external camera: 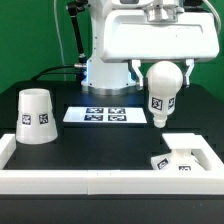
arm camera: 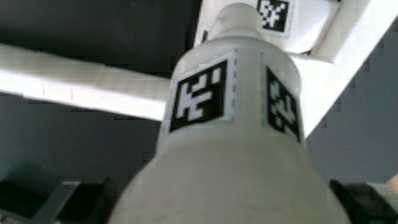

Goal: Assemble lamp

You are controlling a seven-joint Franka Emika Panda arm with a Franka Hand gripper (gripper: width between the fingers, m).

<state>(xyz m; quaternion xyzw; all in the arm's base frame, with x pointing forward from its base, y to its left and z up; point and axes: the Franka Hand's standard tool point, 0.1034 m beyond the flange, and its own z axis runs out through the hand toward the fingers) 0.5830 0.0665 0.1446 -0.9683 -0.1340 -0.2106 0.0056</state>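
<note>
The ball-shaped bulb hangs in the air with its tagged neck pointing down, above and a little to the exterior view's left of the square stepped base. My gripper is shut on the bulb's round part. In the wrist view the bulb fills the picture between my dark fingers, my gripper is closed around it, and the base shows beyond its tip. The tapered shade stands mouth down at the exterior view's left.
The marker board lies flat in the middle, in front of the arm's foot. A white wall runs along the front and turns up both sides; the base sits in its right corner. The wall also shows in the wrist view.
</note>
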